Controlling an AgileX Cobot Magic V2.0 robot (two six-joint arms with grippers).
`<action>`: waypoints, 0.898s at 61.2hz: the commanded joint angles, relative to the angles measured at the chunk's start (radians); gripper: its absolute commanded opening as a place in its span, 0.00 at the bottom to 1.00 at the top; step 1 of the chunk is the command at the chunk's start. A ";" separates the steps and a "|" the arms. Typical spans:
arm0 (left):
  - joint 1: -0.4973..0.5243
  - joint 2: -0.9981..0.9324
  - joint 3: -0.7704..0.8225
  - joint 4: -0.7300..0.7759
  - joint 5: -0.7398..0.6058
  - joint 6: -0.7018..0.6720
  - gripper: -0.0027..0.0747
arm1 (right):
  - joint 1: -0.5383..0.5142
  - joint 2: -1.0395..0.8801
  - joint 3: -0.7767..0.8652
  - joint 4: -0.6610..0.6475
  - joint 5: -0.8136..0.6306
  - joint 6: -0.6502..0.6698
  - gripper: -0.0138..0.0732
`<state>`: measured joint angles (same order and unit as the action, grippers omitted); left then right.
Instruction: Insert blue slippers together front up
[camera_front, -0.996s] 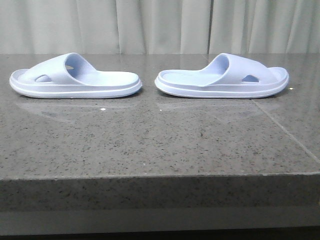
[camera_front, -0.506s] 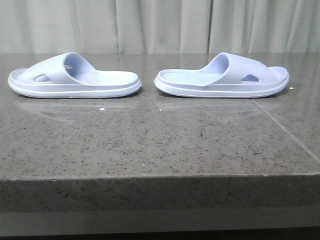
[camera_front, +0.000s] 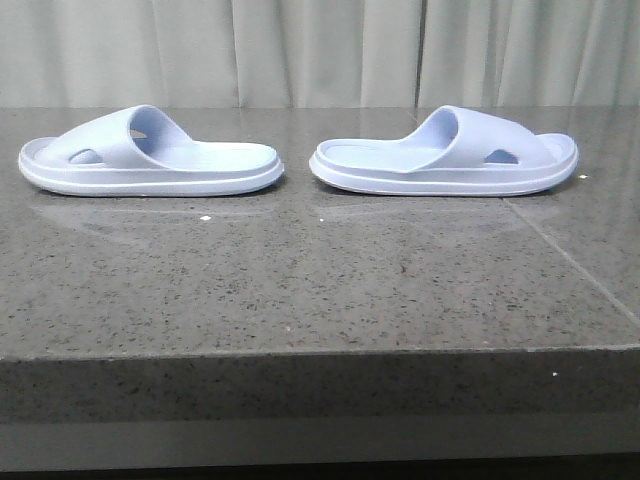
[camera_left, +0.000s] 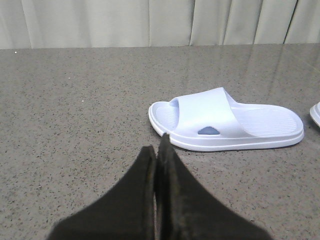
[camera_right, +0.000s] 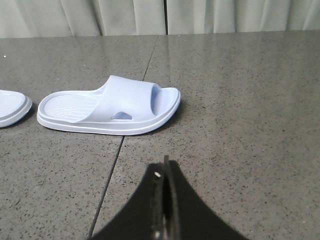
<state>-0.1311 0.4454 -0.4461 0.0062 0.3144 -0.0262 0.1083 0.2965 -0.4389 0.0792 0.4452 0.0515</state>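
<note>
Two pale blue slippers lie flat on the dark granite table, soles down, heels facing each other. The left slipper (camera_front: 150, 160) has its toe to the left; it also shows in the left wrist view (camera_left: 225, 120). The right slipper (camera_front: 445, 158) has its toe to the right; it also shows in the right wrist view (camera_right: 110, 107). My left gripper (camera_left: 157, 145) is shut and empty, short of the left slipper's toe end. My right gripper (camera_right: 163, 167) is shut and empty, short of the right slipper. Neither gripper shows in the front view.
The granite table (camera_front: 320, 290) has a front edge (camera_front: 320, 350) near the camera and a seam line (camera_front: 570, 260) running on the right side. A pale curtain (camera_front: 320, 50) hangs behind the table.
</note>
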 joint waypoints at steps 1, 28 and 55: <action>-0.003 0.018 -0.046 -0.006 -0.096 -0.002 0.01 | -0.004 0.038 -0.046 -0.020 -0.082 -0.002 0.04; -0.003 0.014 -0.046 -0.006 -0.151 -0.002 0.80 | -0.004 0.039 -0.046 -0.020 -0.112 -0.002 0.75; -0.003 0.014 -0.045 -0.006 -0.151 -0.002 0.79 | -0.004 0.039 -0.046 -0.020 -0.114 -0.002 0.75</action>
<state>-0.1311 0.4501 -0.4548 0.0062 0.2511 -0.0262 0.1083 0.3208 -0.4505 0.0667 0.4176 0.0515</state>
